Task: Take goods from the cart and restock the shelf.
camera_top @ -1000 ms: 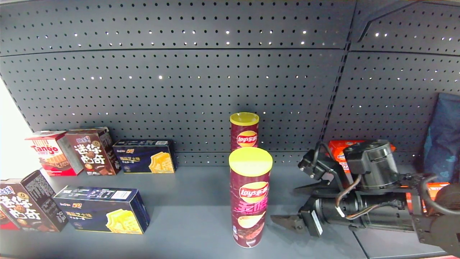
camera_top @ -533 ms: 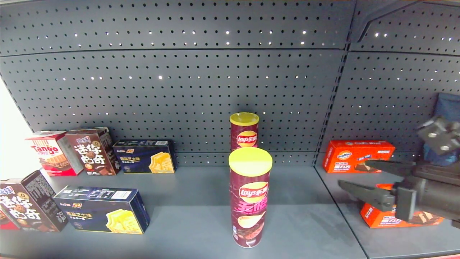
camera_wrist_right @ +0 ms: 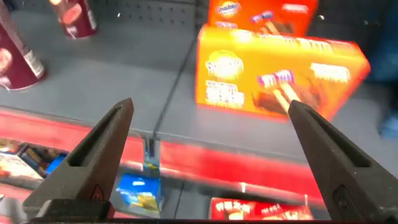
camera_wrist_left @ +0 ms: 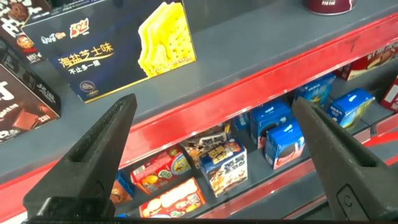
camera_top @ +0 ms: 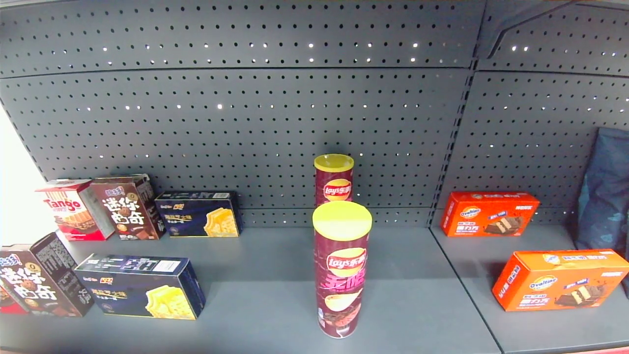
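Two maroon chip cans with yellow lids stand mid-shelf, the front can (camera_top: 342, 268) ahead of the rear can (camera_top: 334, 178). On the right bay lie a front orange box (camera_top: 560, 279) and a rear orange box (camera_top: 489, 213). My right gripper (camera_wrist_right: 211, 155) hangs open and holds nothing, out in front of the shelf's red edge (camera_wrist_right: 249, 168), facing the front orange box (camera_wrist_right: 273, 78). My left gripper (camera_wrist_left: 211, 162) is open too, with nothing in it, before the red shelf lip (camera_wrist_left: 249, 93) near a navy cracker box (camera_wrist_left: 118, 50).
Navy boxes (camera_top: 140, 286) and brown and red boxes (camera_top: 125, 206) fill the shelf's left side. A dark blue bag (camera_top: 607, 191) leans at the far right. Bare shelf floor (camera_top: 265, 275) lies between the navy boxes and the cans. A lower shelf holds blue cartons (camera_wrist_left: 280, 134).
My right arm has drawn back to the right, away from the front can and out of the head view, uncovering both orange boxes. The goods on the shelf have not moved.
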Robot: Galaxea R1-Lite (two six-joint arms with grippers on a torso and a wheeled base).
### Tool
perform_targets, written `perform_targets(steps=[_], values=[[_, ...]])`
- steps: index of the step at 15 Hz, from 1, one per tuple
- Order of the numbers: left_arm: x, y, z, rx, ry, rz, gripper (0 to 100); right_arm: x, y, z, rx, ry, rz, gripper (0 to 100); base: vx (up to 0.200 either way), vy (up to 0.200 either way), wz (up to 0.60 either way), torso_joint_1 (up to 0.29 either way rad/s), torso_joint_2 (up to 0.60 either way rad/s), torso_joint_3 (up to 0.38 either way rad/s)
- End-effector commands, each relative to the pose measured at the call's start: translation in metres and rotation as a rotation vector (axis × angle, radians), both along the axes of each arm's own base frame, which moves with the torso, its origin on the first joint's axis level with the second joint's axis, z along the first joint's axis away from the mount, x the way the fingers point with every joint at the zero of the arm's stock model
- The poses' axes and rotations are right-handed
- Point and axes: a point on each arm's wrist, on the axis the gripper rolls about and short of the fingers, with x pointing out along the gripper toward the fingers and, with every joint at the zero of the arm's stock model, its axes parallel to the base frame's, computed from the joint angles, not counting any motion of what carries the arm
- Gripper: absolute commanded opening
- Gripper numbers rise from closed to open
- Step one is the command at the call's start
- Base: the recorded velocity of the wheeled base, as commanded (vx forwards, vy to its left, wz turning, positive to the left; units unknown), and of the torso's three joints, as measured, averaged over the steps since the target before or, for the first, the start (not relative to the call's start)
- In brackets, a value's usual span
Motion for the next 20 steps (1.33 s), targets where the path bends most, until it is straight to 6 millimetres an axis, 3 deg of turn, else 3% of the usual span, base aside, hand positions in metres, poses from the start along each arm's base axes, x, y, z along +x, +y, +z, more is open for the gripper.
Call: perform_targets(steps=[1,3,10,12,13,16,17,20], values=[[0.0003,-0.0001,-0.0005,0.001,0.005,-0.004,100,-0.0283,-0.0045,-0.0407,0.051,-0.074,-0.099,100,0.000,0.000,0.00,0.000,0.00,0.000],[0.0020,-0.0004,-0.0001,0.005,0.023,-0.004,100,-0.0292,-0.0039,-0.0478,0.035,0.003,-0.070,100,0.000,0.000,0.00,0.000,0.00,0.000],[0.0047,-0.0010,0.0003,0.011,0.053,-0.006,100,-0.0284,-0.0039,-0.0469,0.039,-0.003,-0.050,100,0.000,0.000,0.00,0.000,0.00,0.000],[0.0079,-0.0017,-0.0008,0.023,0.092,-0.016,100,-0.0272,-0.0010,-0.0471,0.038,0.007,-0.245,100,0.000,0.000,0.00,0.000,0.00,0.000],[0.0079,-0.0017,-0.0008,0.028,0.089,-0.019,100,-0.0283,-0.0008,-0.0472,0.040,-0.009,-0.253,100,0.000,0.000,0.00,0.000,0.00,0.000],[0.0061,-0.0013,-0.0009,0.030,0.066,-0.011,100,-0.0287,-0.0011,-0.0474,0.039,-0.012,-0.232,100,0.000,0.000,0.00,0.000,0.00,0.000],[0.0052,-0.0011,-0.0010,0.025,0.057,-0.008,100,-0.0330,-0.0029,-0.0483,0.040,-0.066,-0.117,100,0.000,0.000,0.00,0.000,0.00,0.000],[0.0048,-0.0011,-0.0011,-0.015,0.068,-0.001,100,-0.0358,-0.0024,-0.0490,0.050,-0.103,-0.148,100,0.000,0.000,0.00,0.000,0.00,0.000]])
